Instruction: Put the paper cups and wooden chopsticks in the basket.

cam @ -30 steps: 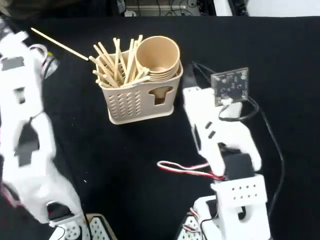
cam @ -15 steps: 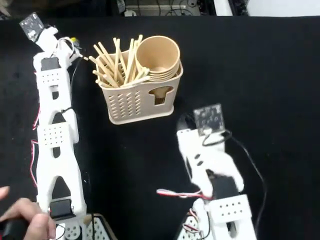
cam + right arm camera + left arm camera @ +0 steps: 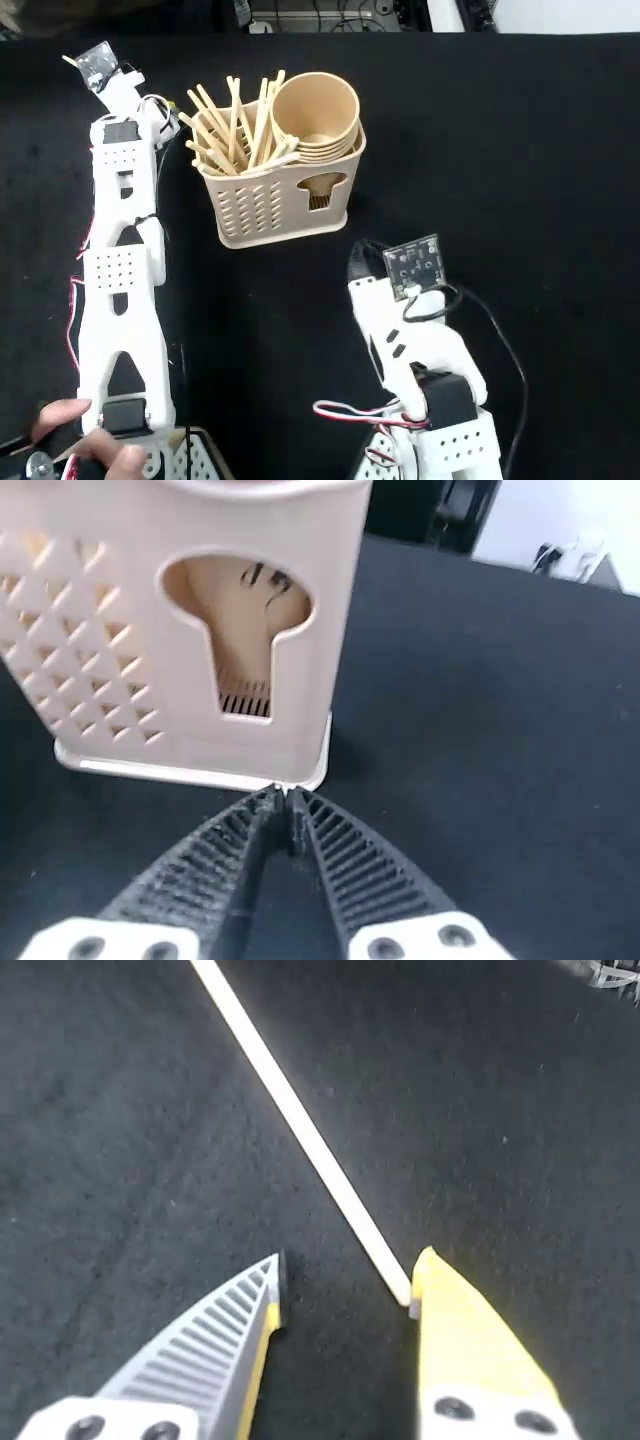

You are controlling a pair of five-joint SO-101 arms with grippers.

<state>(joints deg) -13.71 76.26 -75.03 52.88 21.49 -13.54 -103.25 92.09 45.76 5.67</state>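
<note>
A loose wooden chopstick [image 3: 300,1125] lies flat on the black table [image 3: 520,150] at ten o'clock from the basket [image 3: 280,205], far end pointing to ten o'clock. The left arm [image 3: 120,290] is stretched out straight toward twelve o'clock. The left gripper [image 3: 350,1260] is spread, one finger [image 3: 460,1340] touching the stick's near end. The right gripper [image 3: 286,798], pressed together, faces the basket from five o'clock.

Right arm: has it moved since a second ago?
Yes. In the high view the right arm has pulled back from beside the basket toward its own base.
</note>
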